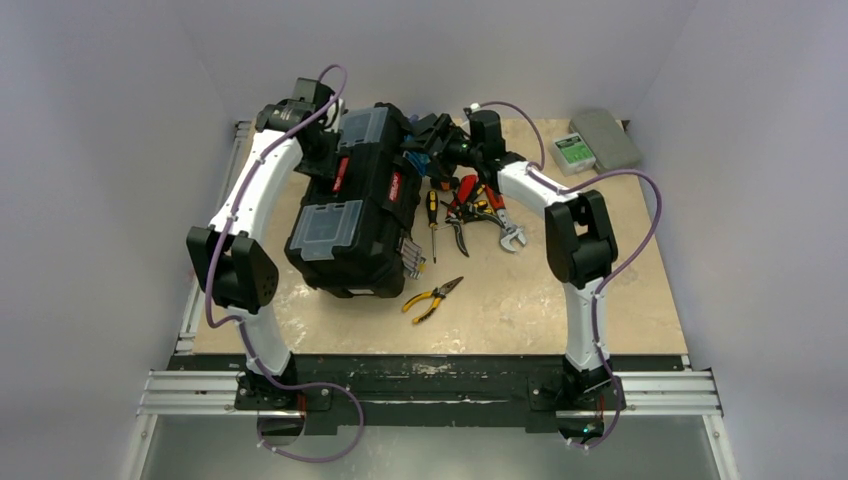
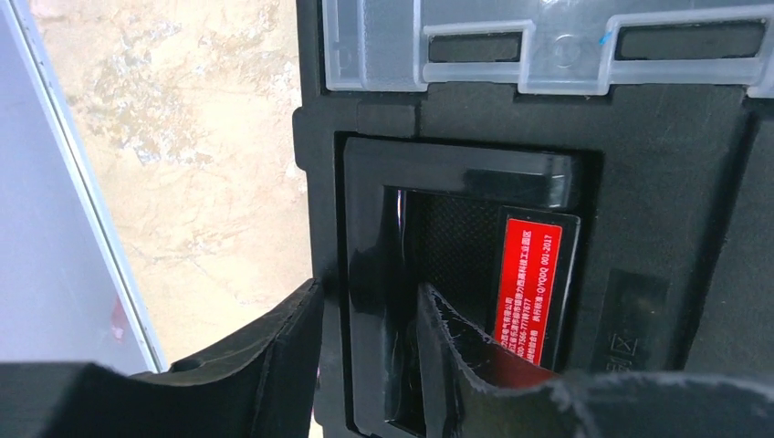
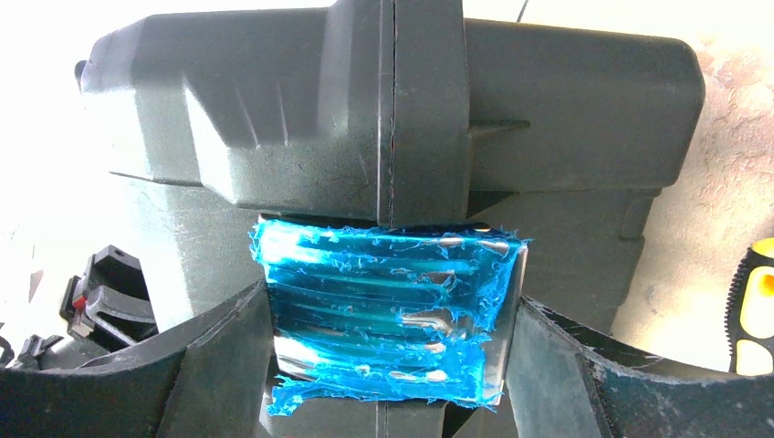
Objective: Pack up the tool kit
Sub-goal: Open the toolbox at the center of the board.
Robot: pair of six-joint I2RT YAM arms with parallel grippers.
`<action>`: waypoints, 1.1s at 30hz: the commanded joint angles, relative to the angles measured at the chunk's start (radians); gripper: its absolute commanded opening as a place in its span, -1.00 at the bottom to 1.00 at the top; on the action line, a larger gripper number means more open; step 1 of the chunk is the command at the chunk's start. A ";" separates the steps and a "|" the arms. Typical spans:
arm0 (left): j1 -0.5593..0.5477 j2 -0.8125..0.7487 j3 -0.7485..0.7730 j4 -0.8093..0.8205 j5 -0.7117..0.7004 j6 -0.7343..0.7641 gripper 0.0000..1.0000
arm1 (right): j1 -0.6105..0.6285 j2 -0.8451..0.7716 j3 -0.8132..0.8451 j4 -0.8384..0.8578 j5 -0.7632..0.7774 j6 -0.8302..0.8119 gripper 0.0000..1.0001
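So the large black plastic toolbox point(image 1: 350, 210) sits left of centre on the beige table point(image 1: 560, 300). Right gripper point(image 3: 392, 301) is clamped onto its blue-filmed shiny metal latch point(image 3: 383, 356). Left gripper point(image 2: 370, 301) straddles the red-marked black handle point(image 2: 456, 178), but honestly can't tell if it's squeezing.

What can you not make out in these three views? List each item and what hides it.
- Left wrist view: whether the left gripper clamps the toolbox handle; dark, glossy surfaces merge.
- Right wrist view: whether the right gripper squeezes the blue-filmed latch; contact edges unclear.
- Right wrist view: yellow-handled tool, cut by the right edge.
- Top view: green label text, too small.
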 commanded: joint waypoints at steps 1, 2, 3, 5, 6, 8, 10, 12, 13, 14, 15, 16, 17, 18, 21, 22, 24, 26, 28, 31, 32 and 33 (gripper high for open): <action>-0.035 0.199 -0.113 -0.058 0.094 -0.013 -0.82 | 0.022 -0.043 0.009 -0.081 -0.039 -0.206 -1.00; -0.037 0.200 -0.112 -0.061 0.085 -0.015 -0.83 | 0.022 -0.041 0.007 -0.071 -0.048 -0.199 -1.00; -0.038 0.199 -0.113 -0.062 0.069 -0.015 -0.83 | 0.020 -0.038 0.008 -0.067 -0.055 -0.193 -1.00; -0.046 0.198 -0.113 -0.064 0.027 -0.017 -0.83 | 0.015 -0.032 0.019 -0.076 -0.054 -0.188 -1.00; -0.052 0.200 -0.115 -0.066 0.005 -0.018 -0.83 | 0.015 -0.030 0.033 -0.096 -0.043 -0.198 -1.00; -0.065 0.203 -0.113 -0.070 -0.027 -0.018 -0.84 | 0.014 -0.026 0.057 -0.178 -0.016 -0.225 -1.00; -0.082 0.208 -0.109 -0.078 -0.068 -0.016 -0.84 | 0.009 -0.026 0.062 -0.217 0.001 -0.239 -1.00; -0.100 0.211 -0.108 -0.081 -0.109 -0.015 -0.84 | 0.001 -0.028 0.059 -0.245 0.011 -0.250 -1.00; -0.110 0.215 -0.108 -0.084 -0.126 -0.012 -0.84 | -0.005 -0.032 0.055 -0.256 0.016 -0.258 -1.00; -0.119 0.221 -0.107 -0.087 -0.143 -0.012 -0.84 | -0.009 -0.036 0.051 -0.265 0.022 -0.265 -1.00; -0.129 0.229 -0.103 -0.091 -0.158 -0.012 -0.84 | -0.011 -0.040 0.050 -0.281 0.029 -0.275 -1.00; -0.139 0.240 -0.097 -0.097 -0.178 -0.012 -0.84 | -0.015 -0.045 0.048 -0.291 0.036 -0.283 -1.00; -0.151 0.252 -0.088 -0.108 -0.207 -0.012 -0.84 | -0.017 -0.048 0.045 -0.299 0.040 -0.290 -1.00; -0.165 0.267 -0.082 -0.120 -0.238 -0.012 -0.85 | -0.021 -0.052 0.042 -0.303 0.041 -0.293 -1.00; -0.204 0.301 -0.065 -0.146 -0.314 -0.013 -0.85 | -0.036 -0.067 0.011 -0.271 0.016 -0.277 -1.00; -0.215 0.310 -0.062 -0.154 -0.330 -0.015 -0.85 | -0.042 -0.075 -0.009 -0.237 -0.004 -0.259 -1.00; -0.236 0.330 -0.056 -0.170 -0.365 -0.017 -0.85 | -0.056 -0.087 -0.060 -0.156 -0.053 -0.211 -1.00; -0.254 0.355 -0.049 -0.183 -0.389 -0.018 -0.85 | -0.062 -0.090 -0.078 -0.111 -0.087 -0.188 -1.00; -0.266 0.382 -0.041 -0.198 -0.401 -0.017 -0.84 | -0.063 -0.093 -0.080 -0.108 -0.104 -0.182 -1.00; -0.283 0.434 -0.017 -0.238 -0.429 -0.024 -0.84 | -0.064 -0.101 -0.055 -0.155 -0.088 -0.210 -1.00; -0.288 0.446 -0.012 -0.247 -0.432 -0.027 -0.84 | -0.064 -0.105 -0.042 -0.187 -0.073 -0.229 -1.00; -0.292 0.458 -0.006 -0.258 -0.430 -0.028 -0.84 | -0.065 -0.111 -0.030 -0.220 -0.059 -0.246 -1.00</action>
